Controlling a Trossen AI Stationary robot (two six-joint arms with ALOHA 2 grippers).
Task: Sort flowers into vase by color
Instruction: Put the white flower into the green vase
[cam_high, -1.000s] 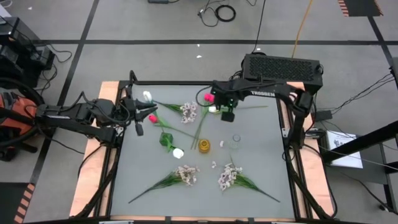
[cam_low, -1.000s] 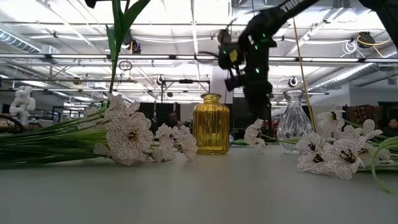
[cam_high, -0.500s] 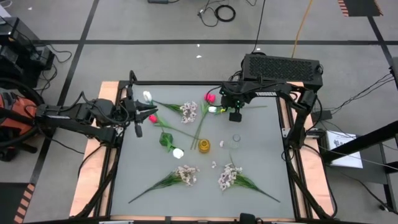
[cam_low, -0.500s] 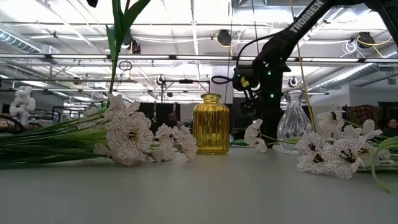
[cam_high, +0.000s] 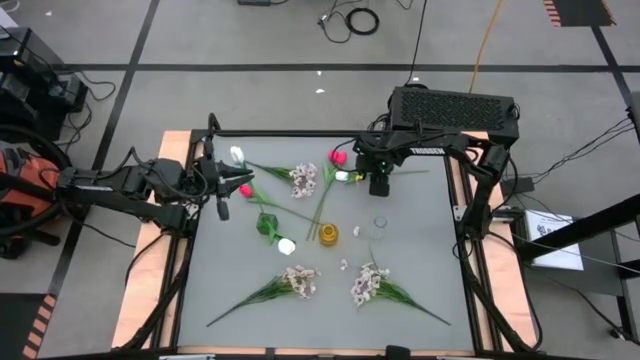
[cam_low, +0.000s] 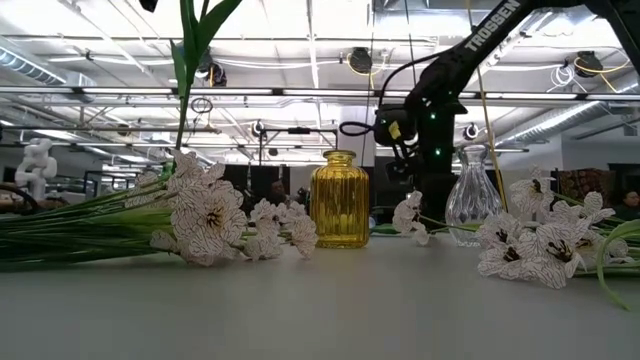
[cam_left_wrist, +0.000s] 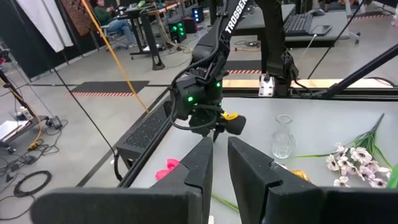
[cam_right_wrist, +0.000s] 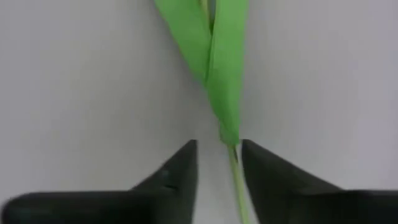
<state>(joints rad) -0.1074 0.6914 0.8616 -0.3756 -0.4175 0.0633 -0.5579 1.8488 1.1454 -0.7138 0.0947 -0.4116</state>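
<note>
At the table's left, my left gripper (cam_high: 219, 196) (cam_left_wrist: 219, 142) is nearly shut on nothing. A standing white tulip's leafy stem (cam_low: 186, 70) rises out of the low view's top. At the far right, my right gripper (cam_high: 378, 186) (cam_right_wrist: 219, 146) is low over the table. Its fingers stand a little apart on either side of the thin stem (cam_right_wrist: 236, 180) of a white tulip (cam_high: 343, 176), just below the leaves (cam_right_wrist: 214, 56). That tulip lies flat on the table. I cannot tell whether a finger touches its stem. My left gripper is high above a pink tulip. The fingers come level from the table's left. The pink tulip's stem lies flat on the table. The gripper touches no tulip, and it lies above the low view.
A yellow vase (cam_high: 328, 234) (cam_low: 340, 200) and a clear glass vase (cam_high: 379, 224) (cam_low: 472, 195) stand mid-table. Blossom sprays (cam_high: 303, 180) (cam_high: 300, 280) (cam_high: 368, 285), white tulips (cam_high: 237, 154) (cam_high: 287, 245) and another pink tulip (cam_high: 338, 157) lie around them.
My right gripper has gone a little toward the table's right edge and down, to just above the table over the white tulip's stem. It is still moving slowly, and its fingers are closing.
</note>
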